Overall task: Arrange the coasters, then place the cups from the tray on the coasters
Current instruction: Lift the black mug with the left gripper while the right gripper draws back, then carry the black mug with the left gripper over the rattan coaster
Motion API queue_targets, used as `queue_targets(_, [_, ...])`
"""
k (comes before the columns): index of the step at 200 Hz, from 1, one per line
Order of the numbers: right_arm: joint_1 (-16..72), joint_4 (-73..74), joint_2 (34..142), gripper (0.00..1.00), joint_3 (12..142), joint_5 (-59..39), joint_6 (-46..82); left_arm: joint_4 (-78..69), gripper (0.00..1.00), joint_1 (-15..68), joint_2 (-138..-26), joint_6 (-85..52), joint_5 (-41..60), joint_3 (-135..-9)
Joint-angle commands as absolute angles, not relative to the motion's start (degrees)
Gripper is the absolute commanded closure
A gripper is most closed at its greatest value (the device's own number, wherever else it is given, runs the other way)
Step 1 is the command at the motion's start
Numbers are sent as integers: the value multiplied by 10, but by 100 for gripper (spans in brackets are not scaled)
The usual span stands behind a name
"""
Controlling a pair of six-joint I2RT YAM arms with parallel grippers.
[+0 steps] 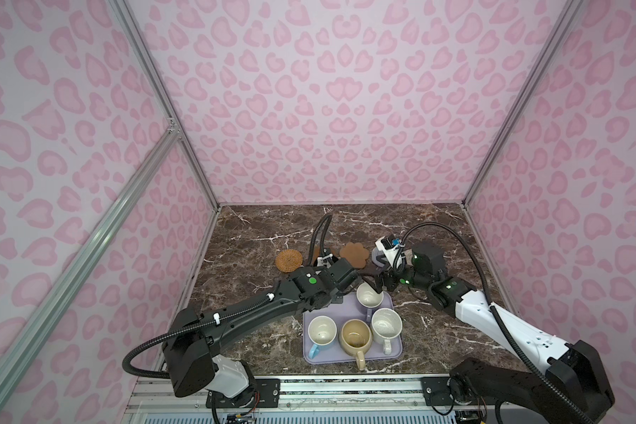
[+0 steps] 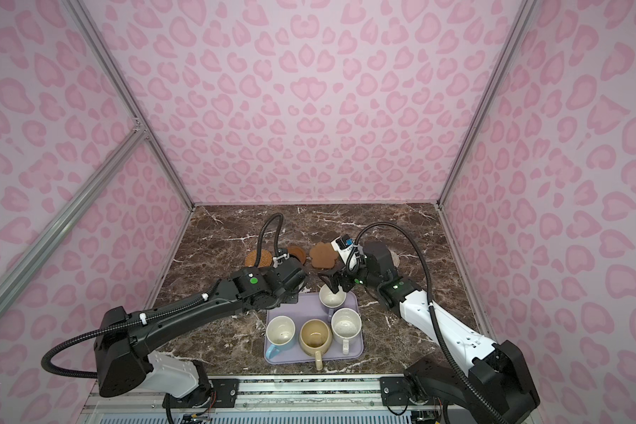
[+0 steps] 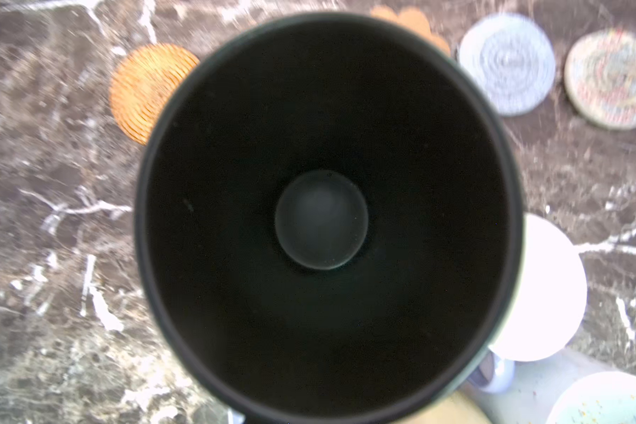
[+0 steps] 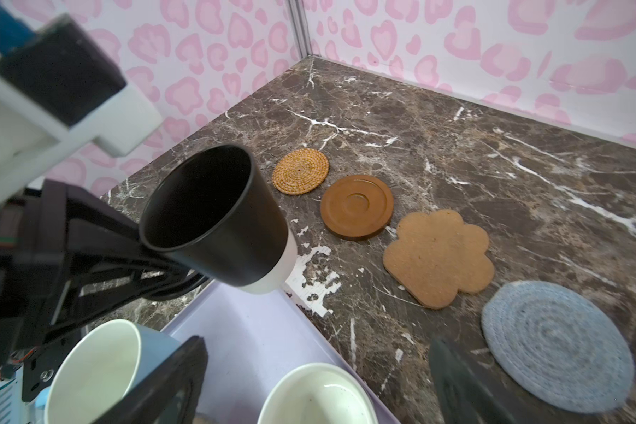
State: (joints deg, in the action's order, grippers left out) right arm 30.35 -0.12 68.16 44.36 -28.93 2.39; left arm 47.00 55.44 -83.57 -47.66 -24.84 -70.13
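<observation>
**Inspector:** Jaws first. What do the top views give?

**Assistant:** The right jaws stand wide, poised over the lavender mug at the far end of the tray. The left jaws cannot be judged there, because the left arm covers them and the black mug as well. The light blue mug, yellow-beige mug and speckled white mug sit on the tray in both top views.

**Inspector:** Left wrist view?

**Assistant:** It looks straight down into the black mug, which is empty. No jaws are visible. Beyond it on the worktop lie the grey-blue knitted coaster and the cream woven coaster. The cream one is barely visible in any other view.

**Inspector:** Right wrist view?

**Assistant:** This one shows the grip. The left jaws are clamped on the black mug's handle. The mug appears tilted and hangs in the air by the tray's far edge. The rattan coaster, dark brown coaster and paw-shaped coaster lie in a row with the grey-blue one, all four bare.

**Inspector:** Handling?

**Assistant:** In my judgement it is stiff glazed ceramic, moderately heavy, smooth and liable to chip. Held by the handle, its weight hangs to one side, so it may swing. The handle is still the surest hold, with the rim wall as the alternative.
</observation>
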Motion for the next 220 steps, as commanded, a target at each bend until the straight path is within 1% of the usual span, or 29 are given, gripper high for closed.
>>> queue_targets(1, [321,20,693,4,455,-278,24,446,100,531,-815,-436,-273,-699])
queue_targets(38, [355,25,737,5,491,-235,42,426,100,481,-795,-389,-254,-697])
queue_targets(64, [382,23,778,5,528,-188,55,414,100,445,-795,-365,-251,-703])
queue_targets(114, [403,29,841,6,580,-131,109,365,100,373,-807,-314,-245,-706])
queue_targets(143, [410,27,875,7,606,-123,126,324,100,330,-825,-280,-211,-706])
queue_targets(172, [411,27,904,7,624,-120,136,317,100,315,-857,-250,-233,-713])
queue_targets(196, [412,24,924,8,638,-124,143,293,100,282,-877,-247,-209,-703])
queue_targets(220, [411,27,933,9,642,-128,149,279,100,259,-905,-240,-213,-705])
